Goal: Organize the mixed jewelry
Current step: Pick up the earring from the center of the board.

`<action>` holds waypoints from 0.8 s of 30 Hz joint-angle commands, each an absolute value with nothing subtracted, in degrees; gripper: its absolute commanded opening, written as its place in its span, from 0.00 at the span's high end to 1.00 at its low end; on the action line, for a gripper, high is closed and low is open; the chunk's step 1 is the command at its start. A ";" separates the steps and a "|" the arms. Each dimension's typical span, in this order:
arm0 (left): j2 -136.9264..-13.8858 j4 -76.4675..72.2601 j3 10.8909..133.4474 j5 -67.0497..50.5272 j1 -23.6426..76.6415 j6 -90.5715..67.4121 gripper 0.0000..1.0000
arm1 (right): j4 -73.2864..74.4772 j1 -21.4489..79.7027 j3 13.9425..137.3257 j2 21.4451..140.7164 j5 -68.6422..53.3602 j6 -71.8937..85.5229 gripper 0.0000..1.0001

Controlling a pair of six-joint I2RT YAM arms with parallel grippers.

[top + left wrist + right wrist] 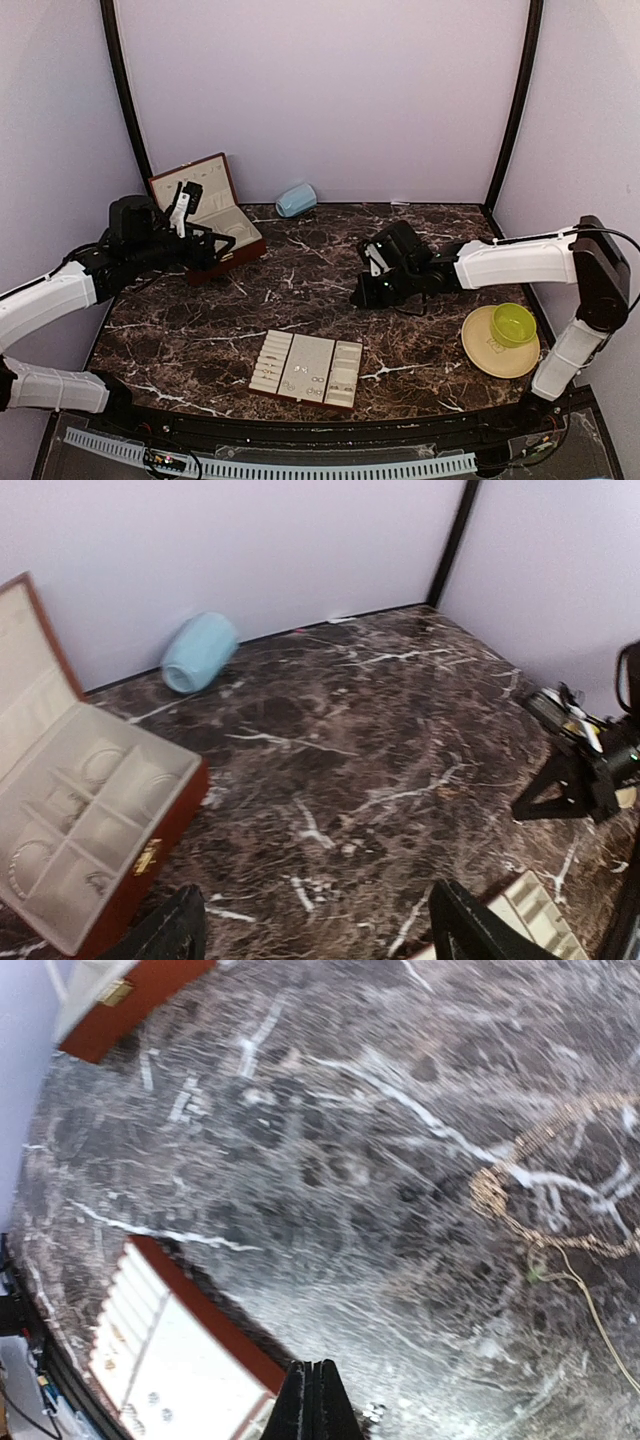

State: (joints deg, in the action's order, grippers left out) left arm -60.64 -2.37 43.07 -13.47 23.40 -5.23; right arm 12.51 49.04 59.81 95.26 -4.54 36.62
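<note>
**Both tools hang above the desk, jewelry in the tray and loose on the marble**

You see the dark marble desk [200, 340] whole only from the top camera, with the red-brown box [215, 225] open at back left and the cream-lined tray [306, 367] near the front edge. The left wrist view alone shows the box's compartments, with rings lying inside. Your left tool [318, 925] hangs above the desk by the box, fingers spread, holding nothing. Your right tool [320, 1400] is pressed together, empty, hovering over bare marble just beyond the tray. Only the right wrist view shows a gold chain [530, 1185] loose on the marble, well apart from that tool. Tiny earrings [305, 385] sit in the tray's slots.
</note>
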 commanded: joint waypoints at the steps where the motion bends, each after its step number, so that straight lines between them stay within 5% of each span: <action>1: -61.79 -11.23 38.86 -24.29 27.76 -9.22 0.21 | 0.60 48.69 58.37 93.04 -11.11 35.17 1.00; 9: -70.05 -10.14 42.01 -40.56 30.40 -10.00 0.22 | -12.77 48.76 55.67 92.54 -20.58 36.56 1.00; 24: -80.70 -25.98 40.97 -42.77 43.64 -12.60 0.34 | -21.82 52.65 55.18 89.85 -30.98 35.48 1.00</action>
